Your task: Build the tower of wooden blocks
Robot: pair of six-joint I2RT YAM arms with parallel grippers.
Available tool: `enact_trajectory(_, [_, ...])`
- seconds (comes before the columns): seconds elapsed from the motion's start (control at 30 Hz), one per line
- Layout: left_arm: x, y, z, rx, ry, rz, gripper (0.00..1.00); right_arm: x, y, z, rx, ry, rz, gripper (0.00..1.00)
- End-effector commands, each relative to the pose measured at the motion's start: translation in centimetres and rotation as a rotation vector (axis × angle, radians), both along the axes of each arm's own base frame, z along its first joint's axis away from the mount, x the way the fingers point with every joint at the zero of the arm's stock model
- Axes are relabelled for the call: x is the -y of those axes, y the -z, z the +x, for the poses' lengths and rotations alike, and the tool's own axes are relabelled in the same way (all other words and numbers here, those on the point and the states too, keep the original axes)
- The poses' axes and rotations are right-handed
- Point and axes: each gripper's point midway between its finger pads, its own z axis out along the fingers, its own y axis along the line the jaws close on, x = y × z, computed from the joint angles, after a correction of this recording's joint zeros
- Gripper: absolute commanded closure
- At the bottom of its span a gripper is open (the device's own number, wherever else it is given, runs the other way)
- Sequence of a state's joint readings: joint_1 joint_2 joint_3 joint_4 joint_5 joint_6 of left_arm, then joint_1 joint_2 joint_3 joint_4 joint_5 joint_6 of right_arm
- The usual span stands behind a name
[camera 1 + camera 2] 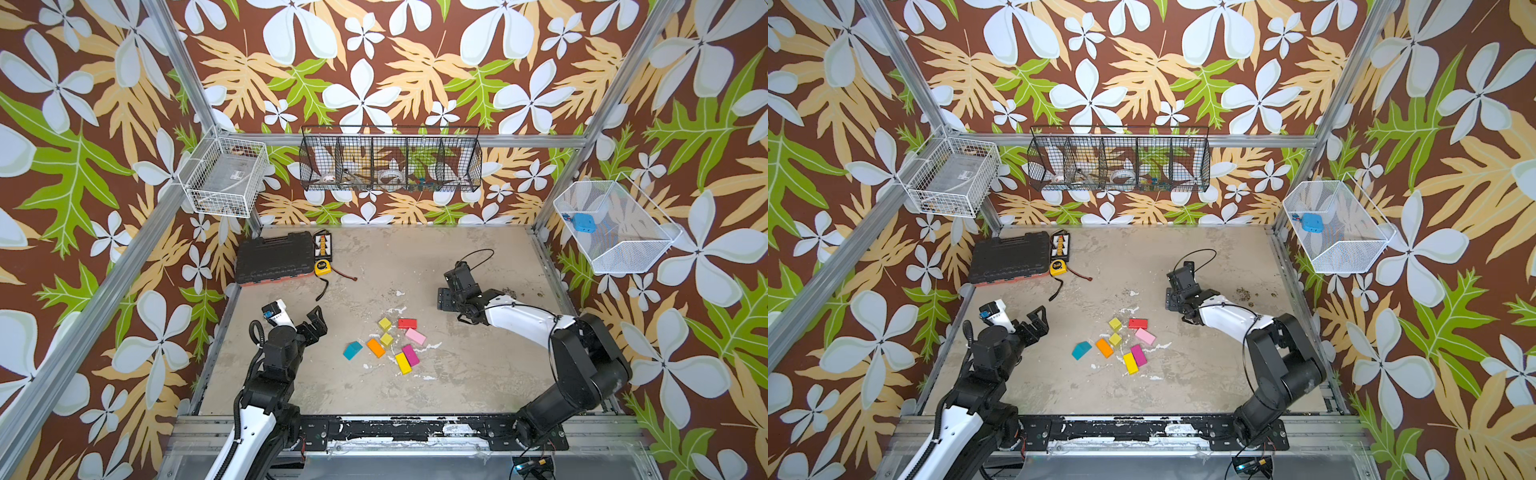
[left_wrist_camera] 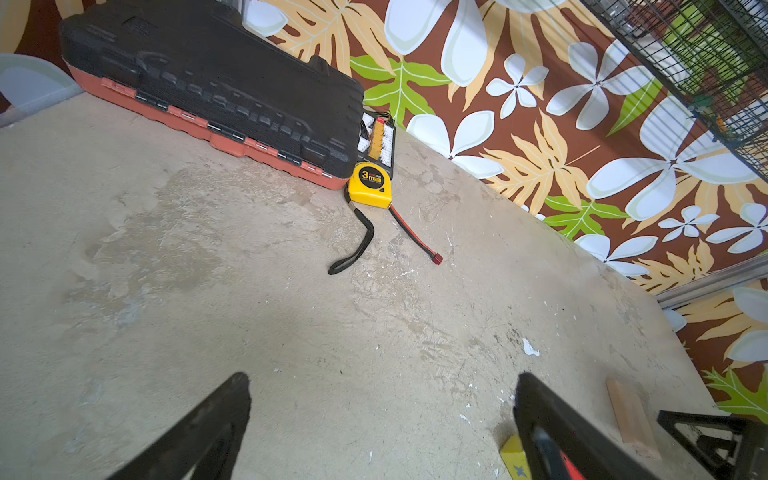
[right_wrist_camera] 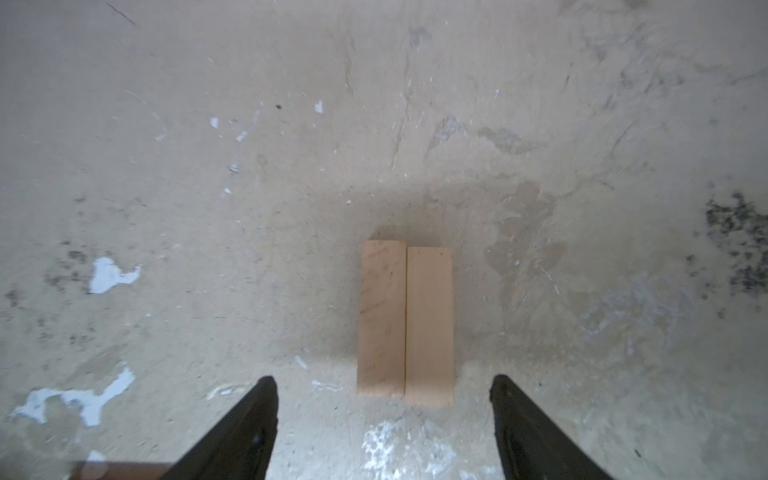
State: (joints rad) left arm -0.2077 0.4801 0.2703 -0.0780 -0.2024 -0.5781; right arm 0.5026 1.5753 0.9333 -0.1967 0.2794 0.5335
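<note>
Over the table, top views: I count eight painted wood blocks (image 1: 386, 339) in one loose cluster at the middle of the table (image 1: 478, 374), each flat on the surface. The teal roof piece (image 1: 352, 350) is at the cluster's left edge and the red brick (image 1: 1138, 323) on its far side.
Left arm, top views: left gripper (image 1: 318, 322) sits left of the cluster, apart from it, jaws spread, nothing in them.
Right arm, top views: right gripper (image 1: 1173, 301) points down at the table, beyond and right of the cluster. I can't read its jaws from here.
Left wrist view: left gripper (image 2: 384, 376) is wide apart with bare table between the fingers. A yellow block (image 2: 512, 455) corner peeks past one finger. One of the tan planks (image 2: 629, 411) lies near the right gripper. The black tool case (image 2: 208, 91) is by the wall, with the tape measure (image 2: 370, 185) just beside it.
Right wrist view: both tan planks (image 3: 381, 318) lie flat side by side, long edges touching. Their near ends sit between the fingers of the right gripper (image 3: 384, 379), which is released and clear of the wood on both sides.
</note>
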Motion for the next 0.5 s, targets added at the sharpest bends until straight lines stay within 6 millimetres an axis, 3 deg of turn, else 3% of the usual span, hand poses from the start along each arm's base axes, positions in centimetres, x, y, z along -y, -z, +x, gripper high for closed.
enact_trajectory(0.0, [-0.1, -0.1, 0.1, 0.005, -0.012, -0.005, 0.0, 0.3, -1.2, -1.7, 0.015, 0.018, -0.024, 0.17])
enact_trajectory(0.2, [-0.5, 0.2, 0.3, -0.016, -0.04, 0.001, 0.0, -1.9, -3.1, -4.9, 0.081, -0.041, 0.107, 0.14])
enact_trajectory(0.3, [-1.0, 0.4, 0.3, -0.033, -0.068, 0.006, 0.0, -1.6, -3.3, -6.0, 0.108, -0.045, 0.144, 0.13])
enact_trajectory(0.47, [-0.1, 0.4, 0.6, -0.027, -0.016, 0.0, 0.0, -0.7, -2.9, -7.8, 0.115, -0.023, 0.202, 0.11])
